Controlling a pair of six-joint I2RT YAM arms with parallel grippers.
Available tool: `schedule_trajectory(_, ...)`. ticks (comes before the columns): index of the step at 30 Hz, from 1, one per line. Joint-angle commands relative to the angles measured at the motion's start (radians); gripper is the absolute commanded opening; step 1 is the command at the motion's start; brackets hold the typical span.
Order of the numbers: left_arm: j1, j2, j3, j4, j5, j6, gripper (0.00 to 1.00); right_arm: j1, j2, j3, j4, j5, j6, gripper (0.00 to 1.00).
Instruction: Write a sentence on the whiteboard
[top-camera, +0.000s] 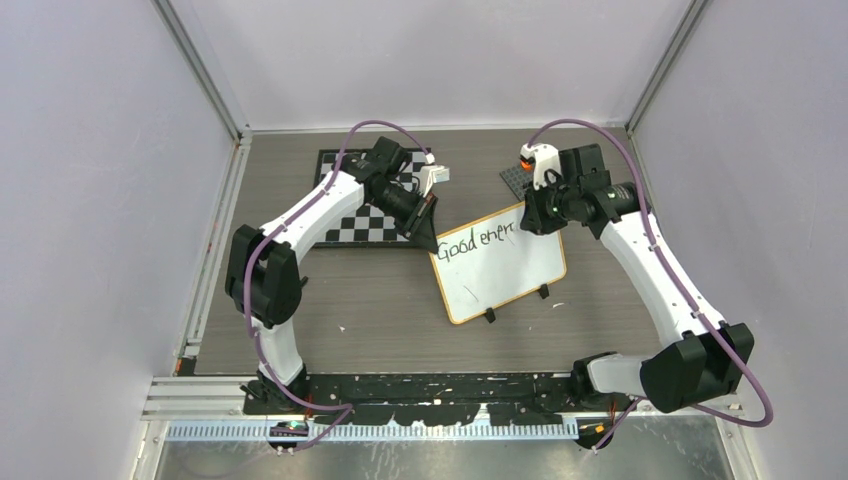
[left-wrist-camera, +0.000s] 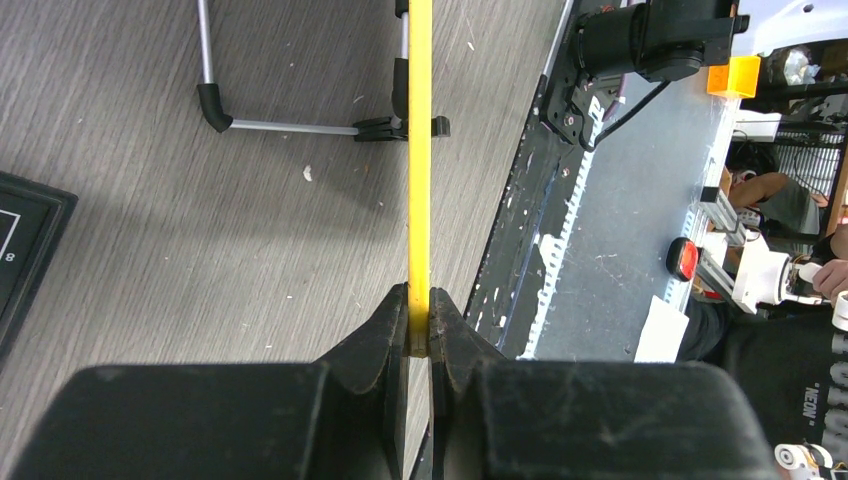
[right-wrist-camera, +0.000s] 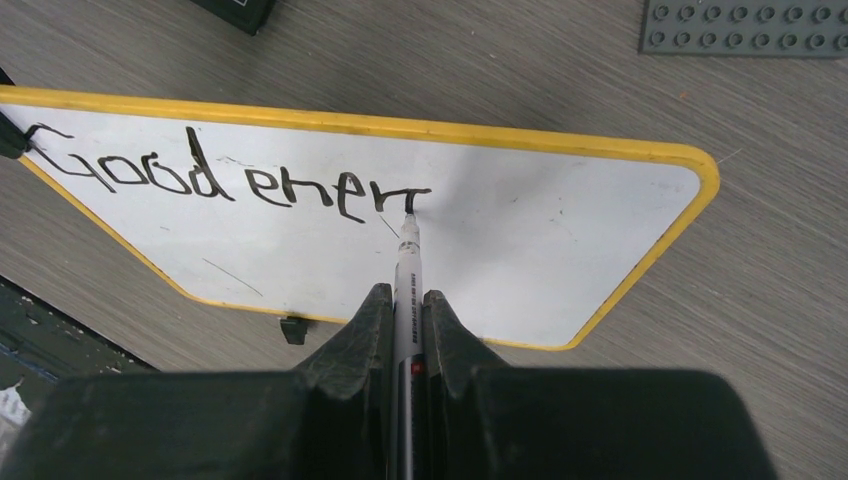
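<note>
Grey wood-grain table (top-camera: 380, 310) is recorded between pale walls (top-camera: 100, 200). Toward 3 o'clock of its centre the whiteboard (top-camera: 510, 275) is found, with black handwriting beginning "Good" along its top. Its yellow rim is clamped edge-on between the closed jaws of the left gripper (left-wrist-camera: 419, 300), at the board's 10 o'clock corner. A marker (right-wrist-camera: 406, 262) is held tight in the right gripper (right-wrist-camera: 405, 300), at the board's 1 o'clock; the tip is pressed against the last letter.

Barrel of marker (right-wrist-camera: 407, 255) visible within right gripper (right-wrist-camera: 407, 292). Corner of whiteboard (right-wrist-camera: 560, 240) cut off at 9 o'clock. Part of chessboard (top-camera: 368, 226) covered by left arm (top-camera: 310, 215), 10 o'clock. Final letter unreadable.
</note>
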Motion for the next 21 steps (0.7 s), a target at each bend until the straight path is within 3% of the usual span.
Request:
schedule_trajectory(1,-0.012,0.013,0.030,-0.011,0.019,0.014,0.02,-0.002,-0.017,-0.014,0.032,0.021,-0.020,0.00)
schedule_trajectory(21,-0.011,0.010,0.030,-0.011,0.018,0.012,0.02,-0.004,0.008,0.077,0.044,0.053,-0.014,0.00)
